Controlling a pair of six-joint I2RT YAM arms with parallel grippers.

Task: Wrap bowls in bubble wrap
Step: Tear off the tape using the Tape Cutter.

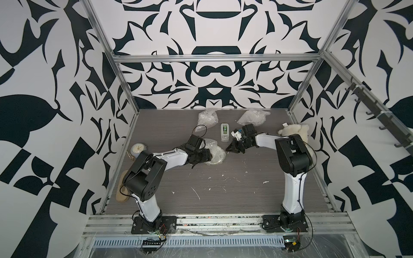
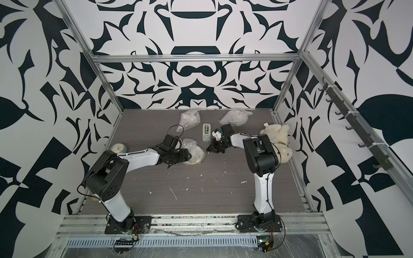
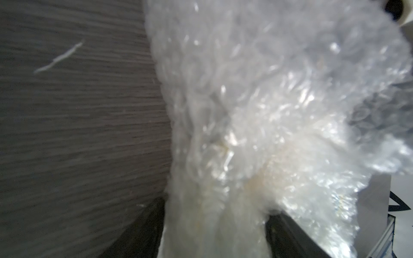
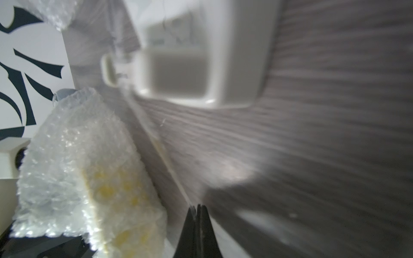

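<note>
A bubble wrap bundle (image 1: 215,154) (image 2: 194,154) lies mid-table. My left gripper (image 1: 207,155) (image 3: 214,223) is part open around it, and its dark fingers (image 3: 143,234) flank the whitish plastic. In the right wrist view the same bundle (image 4: 73,169) shows yellow through the plastic, from a bowl inside. No bowl shows bare. Two more bubble wrap bundles (image 1: 208,117) (image 1: 252,117) rest by the back wall. My right gripper (image 1: 228,150) (image 2: 209,149) (image 4: 197,206) is shut on the end of a thin strip of clear tape. It hovers low over the table just right of the held bundle.
A white remote-like device (image 1: 225,132) (image 4: 201,67) lies between the grippers and the back bundles. A pale alarm clock (image 1: 138,150) stands at the left edge, with a tan flat object (image 1: 123,187) nearer the front. A cream plush toy (image 1: 295,131) sits behind the right arm.
</note>
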